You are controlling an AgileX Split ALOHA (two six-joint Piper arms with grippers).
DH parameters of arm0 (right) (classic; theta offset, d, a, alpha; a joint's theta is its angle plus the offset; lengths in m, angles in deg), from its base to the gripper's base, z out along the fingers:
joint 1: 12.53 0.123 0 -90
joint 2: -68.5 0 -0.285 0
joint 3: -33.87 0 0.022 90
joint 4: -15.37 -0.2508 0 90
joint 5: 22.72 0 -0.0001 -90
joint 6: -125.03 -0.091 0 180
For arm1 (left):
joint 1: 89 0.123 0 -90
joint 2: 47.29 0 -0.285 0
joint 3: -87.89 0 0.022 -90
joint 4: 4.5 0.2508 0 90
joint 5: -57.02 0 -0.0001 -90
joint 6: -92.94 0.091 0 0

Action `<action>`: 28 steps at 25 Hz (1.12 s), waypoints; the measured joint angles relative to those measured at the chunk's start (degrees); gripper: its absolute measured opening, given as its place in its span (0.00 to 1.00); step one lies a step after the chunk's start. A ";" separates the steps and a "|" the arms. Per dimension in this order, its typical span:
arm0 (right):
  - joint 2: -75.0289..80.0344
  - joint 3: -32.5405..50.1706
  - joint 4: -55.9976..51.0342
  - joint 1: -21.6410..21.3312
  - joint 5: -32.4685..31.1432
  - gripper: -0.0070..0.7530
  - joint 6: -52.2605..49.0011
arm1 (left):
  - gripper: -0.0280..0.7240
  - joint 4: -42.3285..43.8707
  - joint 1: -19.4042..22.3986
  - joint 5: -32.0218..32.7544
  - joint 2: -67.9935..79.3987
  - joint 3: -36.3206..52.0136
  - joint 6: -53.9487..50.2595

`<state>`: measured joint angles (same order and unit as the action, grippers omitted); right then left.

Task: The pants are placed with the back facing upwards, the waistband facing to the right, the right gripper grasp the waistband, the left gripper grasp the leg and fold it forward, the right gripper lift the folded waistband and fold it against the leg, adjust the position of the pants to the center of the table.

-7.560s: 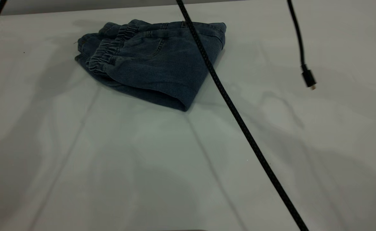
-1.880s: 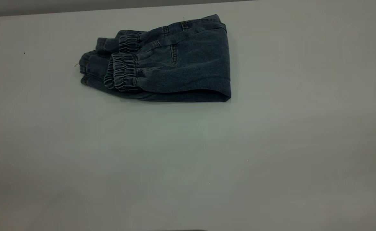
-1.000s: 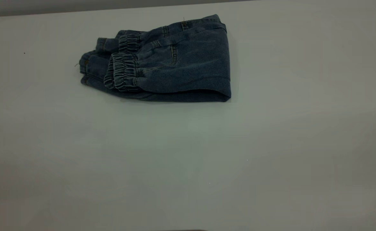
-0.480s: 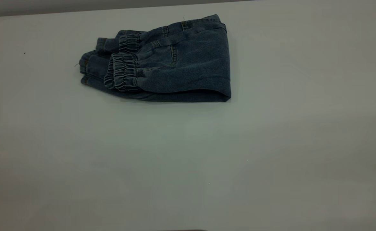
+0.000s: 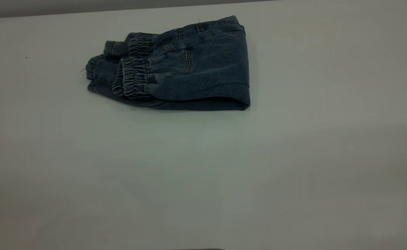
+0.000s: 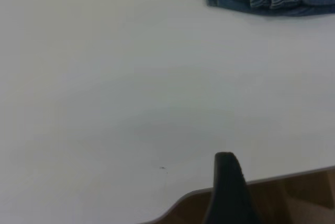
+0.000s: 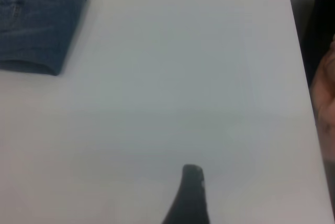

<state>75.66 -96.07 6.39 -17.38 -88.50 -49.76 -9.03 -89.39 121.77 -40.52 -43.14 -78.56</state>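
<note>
The pants (image 5: 175,66) lie folded on the table (image 5: 224,166), the waistband (image 5: 132,81) on top; the left gripper (image 6: 227,187) and right gripper (image 7: 189,195) sit well apart from them (finger state untellable).

Pants (image 5: 189,69) folded into compact bundle, lying flat on the table (image 5: 203,166) at about 11–12 o'clock in exterior view, near the far edge. Dark faded blue denim, top layer smooth with a visible seam and stitching. Folded edge runs along the near side and at the 3 o'clock end. Waistband (image 5: 132,82) gathered, puckered elastic, doubled over on top, sitting toward the 9 o'clock end of the bundle; a second ruffled section shows just behind it. Lower denim layers stick out past the waistband at 9 o'clock. No print visible. Table plain white, flat, much larger than the pants.
</note>
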 joint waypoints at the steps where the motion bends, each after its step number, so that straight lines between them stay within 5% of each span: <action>1: 0.00 0.00 0.00 0.00 0.06 0.76 0.00 | 0.62 0.00 0.00 0.00 0.00 0.00 0.00; 28: 0.00 0.00 5.17 1.49 0.49 0.76 -5.21 | 0.62 0.00 0.00 0.11 0.00 0.00 -0.06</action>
<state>75.66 -96.07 11.56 -15.89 -88.01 -54.97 -9.03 -89.39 121.88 -40.52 -43.14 -78.61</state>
